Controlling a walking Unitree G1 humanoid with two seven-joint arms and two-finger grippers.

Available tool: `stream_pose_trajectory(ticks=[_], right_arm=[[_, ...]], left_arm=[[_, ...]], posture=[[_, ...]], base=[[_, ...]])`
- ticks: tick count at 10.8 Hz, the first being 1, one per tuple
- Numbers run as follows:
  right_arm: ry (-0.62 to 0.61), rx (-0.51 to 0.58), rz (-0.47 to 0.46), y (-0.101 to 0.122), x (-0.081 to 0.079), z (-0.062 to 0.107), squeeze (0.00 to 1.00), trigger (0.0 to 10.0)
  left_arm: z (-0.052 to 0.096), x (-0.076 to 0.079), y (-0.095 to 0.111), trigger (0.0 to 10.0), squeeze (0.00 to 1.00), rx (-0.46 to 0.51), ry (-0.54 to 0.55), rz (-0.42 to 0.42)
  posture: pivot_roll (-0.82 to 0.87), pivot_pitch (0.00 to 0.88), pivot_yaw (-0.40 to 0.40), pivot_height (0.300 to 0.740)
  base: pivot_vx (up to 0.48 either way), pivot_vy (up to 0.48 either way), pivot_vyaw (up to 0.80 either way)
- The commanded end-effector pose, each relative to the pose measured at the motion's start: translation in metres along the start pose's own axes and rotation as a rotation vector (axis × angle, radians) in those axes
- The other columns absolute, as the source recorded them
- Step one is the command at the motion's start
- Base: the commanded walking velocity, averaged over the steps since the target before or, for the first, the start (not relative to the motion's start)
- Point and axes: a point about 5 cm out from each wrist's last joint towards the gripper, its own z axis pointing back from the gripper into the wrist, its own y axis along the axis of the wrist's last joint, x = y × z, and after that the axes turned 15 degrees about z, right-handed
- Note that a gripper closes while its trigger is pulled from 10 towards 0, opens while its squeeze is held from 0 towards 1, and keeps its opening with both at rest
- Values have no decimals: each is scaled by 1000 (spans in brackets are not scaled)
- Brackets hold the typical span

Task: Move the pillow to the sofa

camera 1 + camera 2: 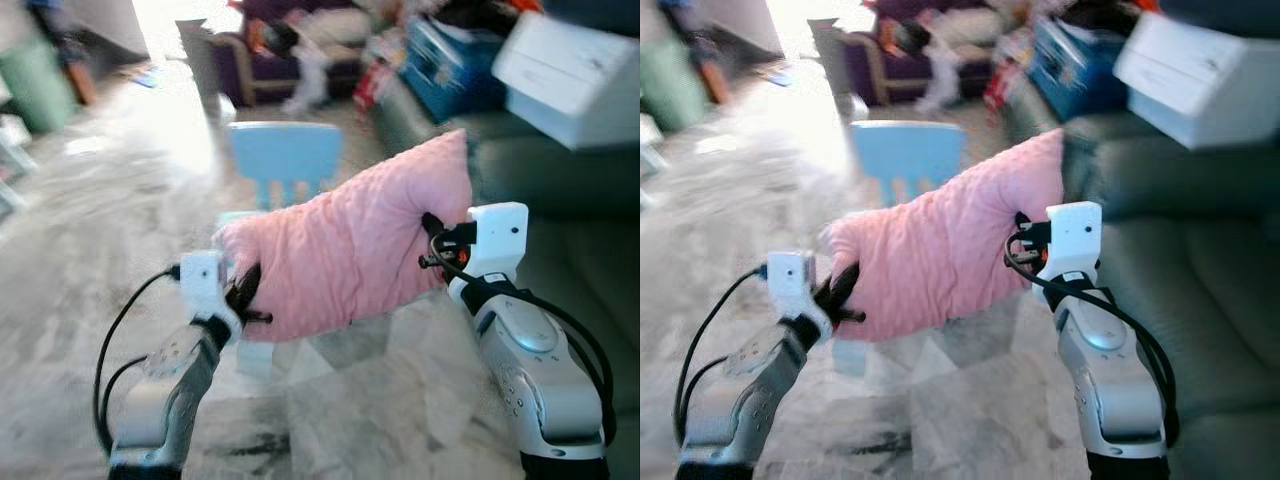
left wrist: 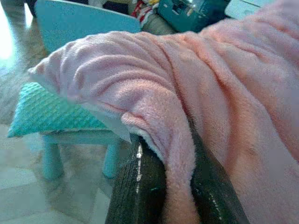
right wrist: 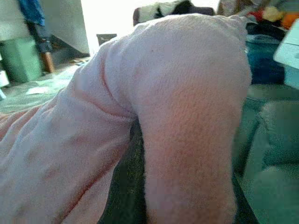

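Observation:
A pink fuzzy pillow (image 1: 350,245) hangs in the air between my two arms, above the floor. My left gripper (image 1: 248,292) is shut on its lower left edge; in the left wrist view the black fingers (image 2: 140,186) pinch a fold of the pink pillow (image 2: 210,93). My right gripper (image 1: 432,240) is shut on the pillow's right side, with the pillow (image 3: 187,102) draped over its fingers in the right wrist view. The dark green sofa (image 1: 570,200) stands just to the right of the pillow.
A small light-blue chair (image 1: 285,155) with a teal cushion (image 2: 46,112) stands just behind the pillow on the marble floor (image 1: 90,220). A white box (image 1: 570,75) and a blue crate (image 1: 450,60) lie on the sofa's far end. A purple armchair (image 1: 270,60) stands further back.

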Motion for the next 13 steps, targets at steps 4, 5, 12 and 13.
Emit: stream_pose_trajectory(ticks=[4,5,12,13], right_arm=[[-9,19,-1,6,1,-1,0,10000],[-9,18,-3,7,0,-2,0,10000],[-7,15,-3,6,-1,0,0,10000],[-7,15,-3,6,-1,1,0,10000]], left_arm=[[-7,0,17,10000,0,101,7,3],[-7,-1,19,10000,0,106,12,9],[-7,-1,21,10000,0,111,-21,50],[-7,-1,21,10000,0,110,-22,51]], posture=[[-267,29,32,740],[-266,31,33,740],[-269,41,37,740],[-269,41,36,740]], base=[[0,0,-800],[0,0,-800],[81,0,-796],[296,0,-800]])
